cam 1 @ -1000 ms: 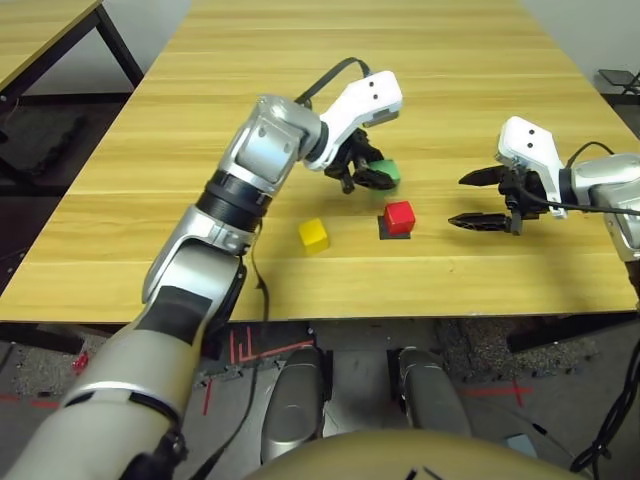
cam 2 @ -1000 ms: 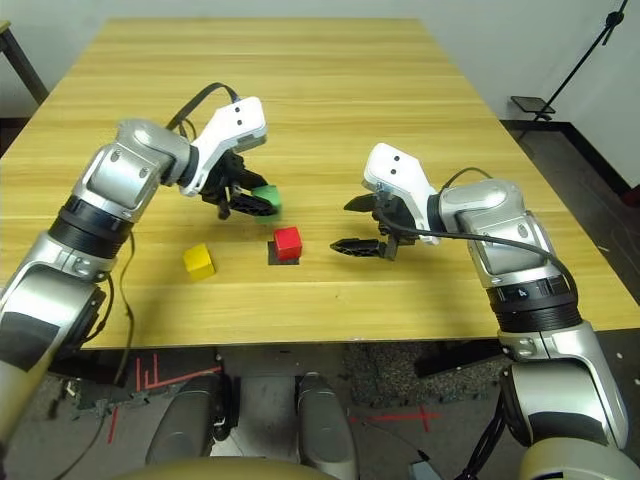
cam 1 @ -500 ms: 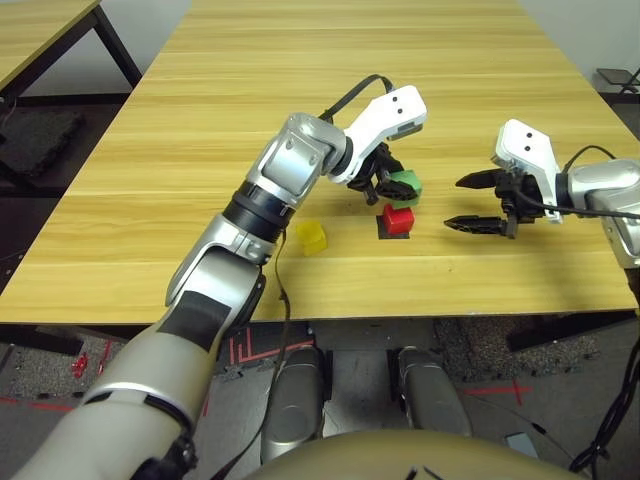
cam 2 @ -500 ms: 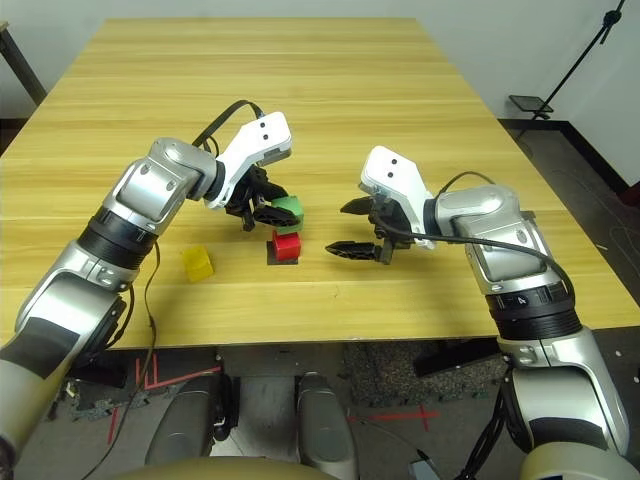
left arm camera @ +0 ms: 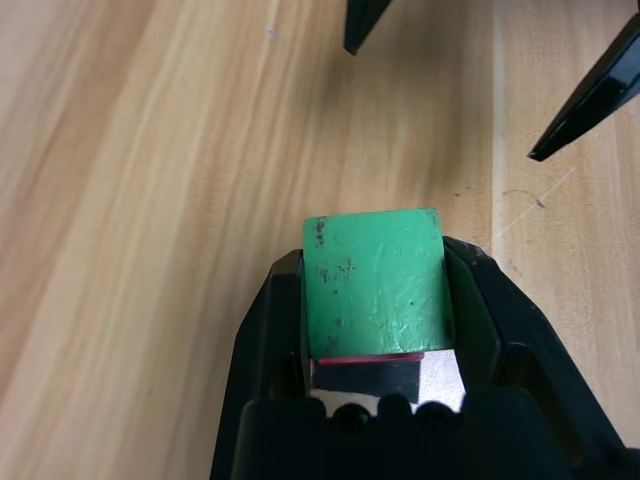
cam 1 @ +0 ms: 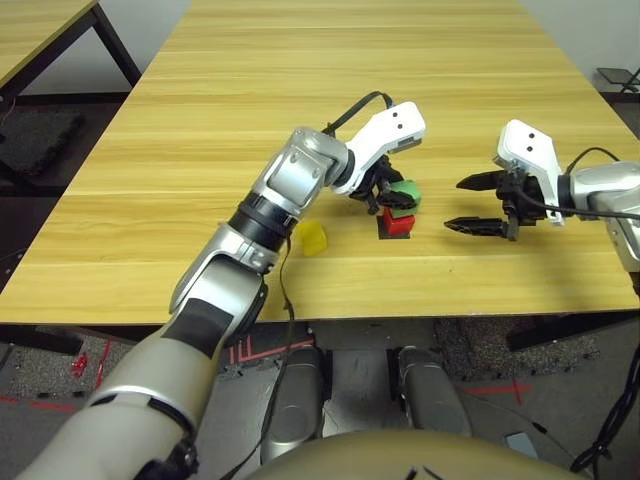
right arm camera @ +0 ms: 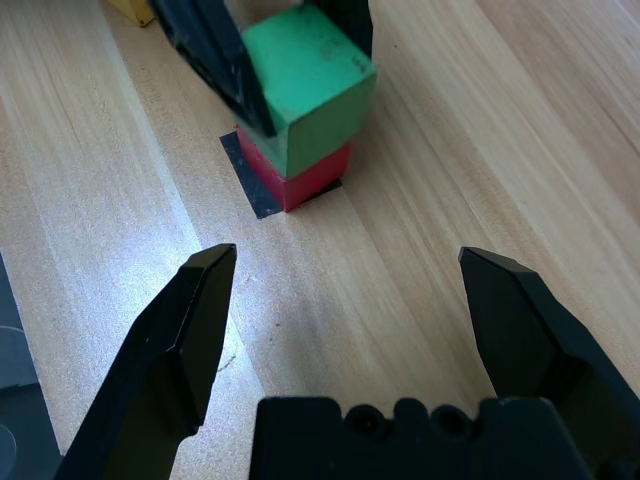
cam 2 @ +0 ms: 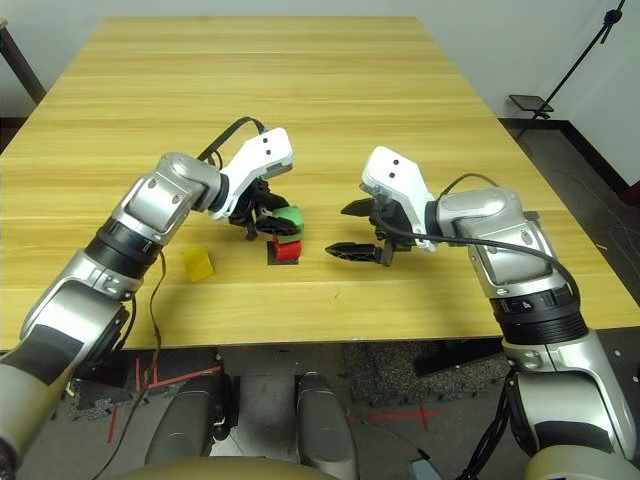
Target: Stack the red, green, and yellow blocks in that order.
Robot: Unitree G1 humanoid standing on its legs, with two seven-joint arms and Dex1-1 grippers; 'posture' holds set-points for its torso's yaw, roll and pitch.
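The green block [cam 1: 404, 192] sits on top of the red block [cam 1: 398, 221], which rests on a flat black square [right arm camera: 262, 188] near the table's middle. My left gripper [cam 1: 388, 197] is shut on the green block; its black fingers [left arm camera: 275, 320] clamp the cube's two sides. The red block's top is covered, its front side showing plainly under the green one. The yellow block [cam 1: 313, 237] lies alone on the wood to the left of the stack. My right gripper [cam 1: 476, 203] hovers open to the right of the stack, apart from it, with nothing between its fingers.
The wooden table [cam 1: 300, 90] stretches far behind the blocks. Its front edge [cam 1: 330, 310] runs close below the stack. A second table corner [cam 1: 40, 30] stands at the far left, a stand's foot [cam 2: 530, 103] on the floor at the right.
My left gripper carried the green block rightward and down from behind the red block onto its top. The right gripper stayed open in place.
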